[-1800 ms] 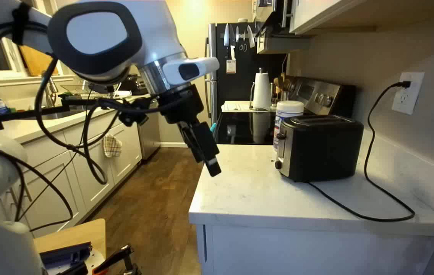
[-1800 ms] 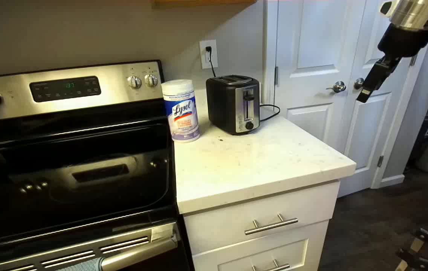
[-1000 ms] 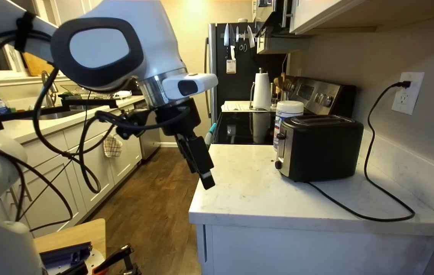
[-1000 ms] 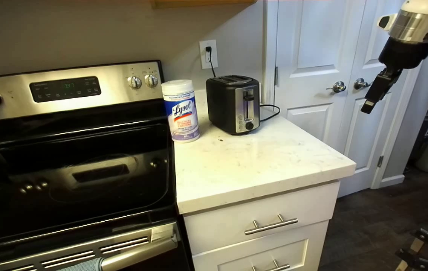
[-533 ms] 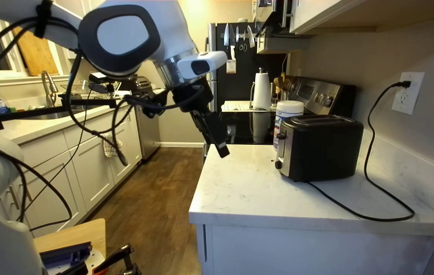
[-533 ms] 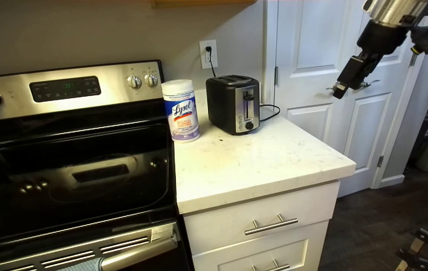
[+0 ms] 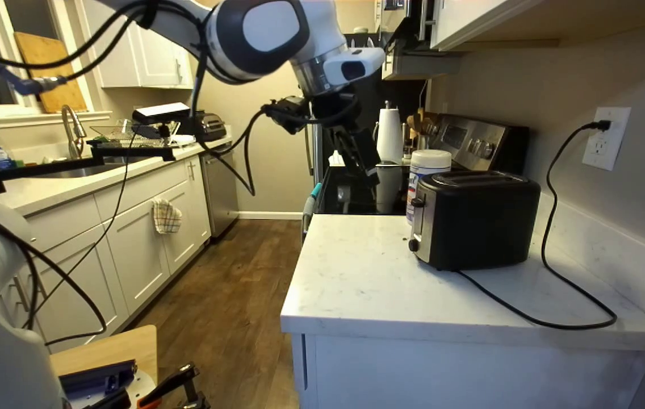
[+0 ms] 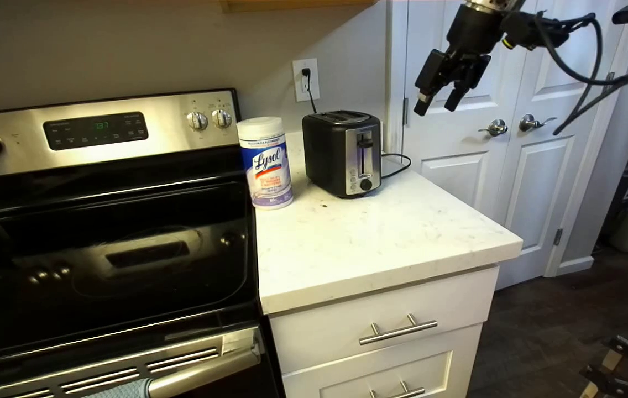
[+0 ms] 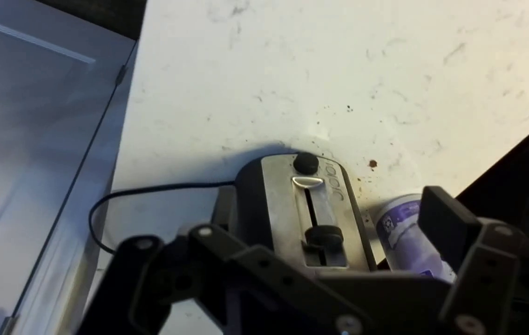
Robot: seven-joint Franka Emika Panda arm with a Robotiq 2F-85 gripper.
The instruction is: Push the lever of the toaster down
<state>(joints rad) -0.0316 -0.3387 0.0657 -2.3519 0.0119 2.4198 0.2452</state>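
The toaster [image 7: 478,227] is black and boxy with a silver end panel, and stands upright on the white counter [image 8: 402,237]. It also shows in an exterior view [image 8: 328,155] and in the wrist view [image 9: 276,209]. Its lever [image 8: 365,142] is a small dark knob near the top of the slot, also visible in an exterior view [image 7: 417,202] and the wrist view [image 9: 324,236]. My gripper [image 8: 435,106] is open and empty, held above the counter and apart from the toaster. In the wrist view the gripper's fingers [image 9: 329,204] spread either side of the silver panel.
A wipes canister [image 8: 266,166] stands close beside the toaster. The stove [image 8: 126,249] adjoins the counter. A black cord [image 7: 549,326] runs from the toaster across the counter to the wall outlet [image 7: 606,139]. A cabinet [image 7: 527,25] overhangs the counter.
My gripper dipped slightly at first, then rose and moved in over the counter closer to the toaster. The wrist has turned so both fingers show in an exterior view. Toaster and lever look unchanged.
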